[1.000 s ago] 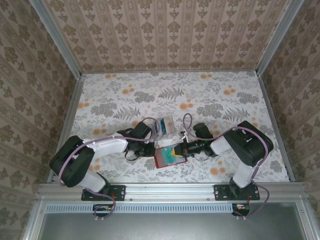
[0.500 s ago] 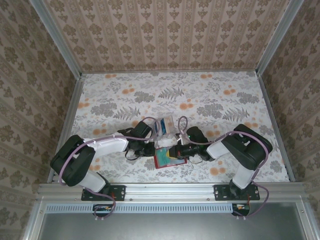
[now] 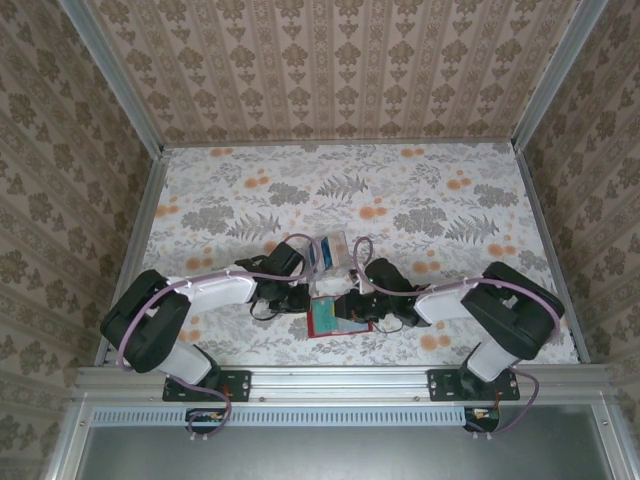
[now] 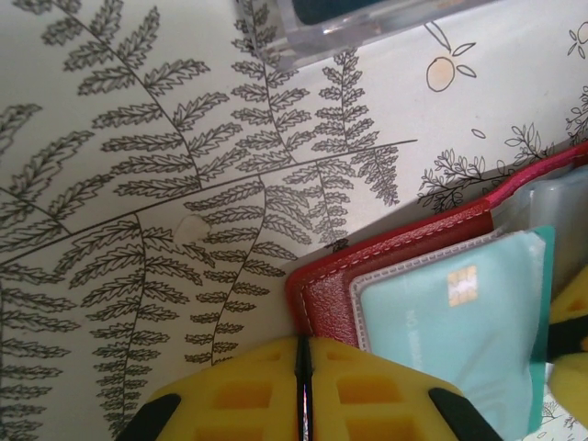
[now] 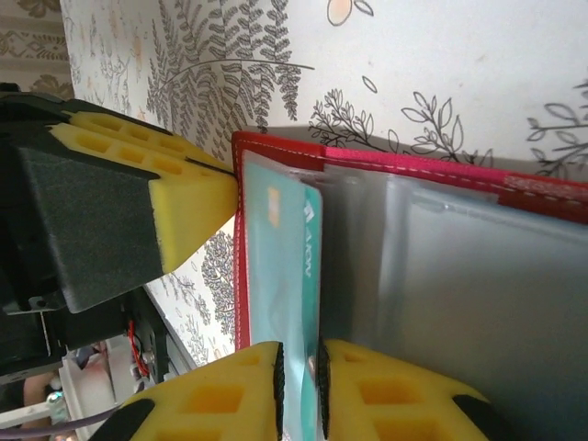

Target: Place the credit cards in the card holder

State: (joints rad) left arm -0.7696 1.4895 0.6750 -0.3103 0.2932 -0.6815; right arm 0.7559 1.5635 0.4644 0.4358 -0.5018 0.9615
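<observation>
Credit card point(image 5: 276, 266) sits between the right gripper's point(image 5: 299, 356) barely parted jaws.

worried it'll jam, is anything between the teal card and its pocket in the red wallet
Nothing visible does. The teal plastic card lies in the red folding wallet, right fingers flanking its near edge; the left fingers sit at the wallet's corner, beside the card, not across it.

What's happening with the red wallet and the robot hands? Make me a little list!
card holder: red, lying open
teal card: partly in a clear pocket
left hand: shut, tip at the holder's corner
right hand: straddles the teal card's edge; grip unclear
clear box: beyond the holder
</observation>
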